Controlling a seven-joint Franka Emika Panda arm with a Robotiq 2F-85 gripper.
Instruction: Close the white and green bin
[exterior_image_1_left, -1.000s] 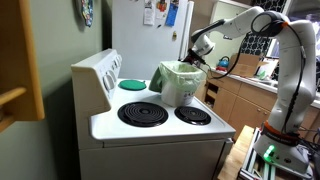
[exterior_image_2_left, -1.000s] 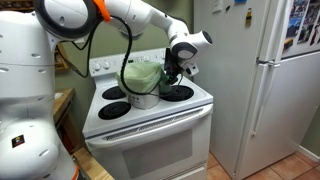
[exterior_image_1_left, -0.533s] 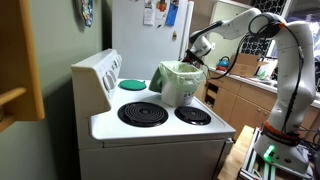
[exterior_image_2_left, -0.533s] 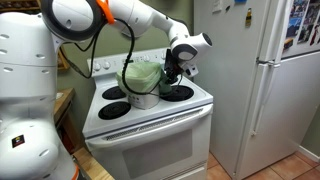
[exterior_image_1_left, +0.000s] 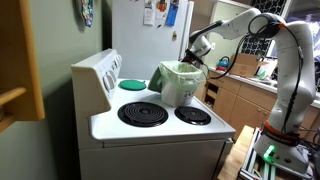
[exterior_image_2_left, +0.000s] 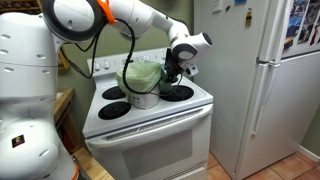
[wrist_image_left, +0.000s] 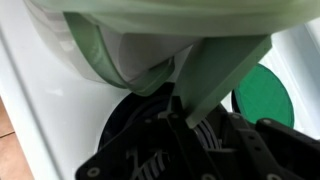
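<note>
1. The white and green bin (exterior_image_1_left: 180, 85) sits on the stove (exterior_image_1_left: 108, 126), beside the claw (exterior_image_1_left: 196, 52), which hangs at the bin's rear rim.
2. Progress, as I read it, is early. The pale liner (exterior_image_1_left: 182, 70) shows at the bin's mouth and no lid lies flat over it, so the closing itself is left to do.
3. In the wrist view, a pale green flap (wrist_image_left: 215, 80) runs down between the jaws. It could be lid or liner; I cannot say which.
4. Claw state: the jaws stand either side of that flap, but whether they pinch it I cannot tell.
5. The wrist view shows the flap. It also shows a flat green disc (wrist_image_left: 265, 95) off to the claw's side.
6. Both exterior views give what the wrist view lacks: the whole bin upright beside the claw (exterior_image_2_left: 172, 68), and the arm reaching over the stove.
</note>
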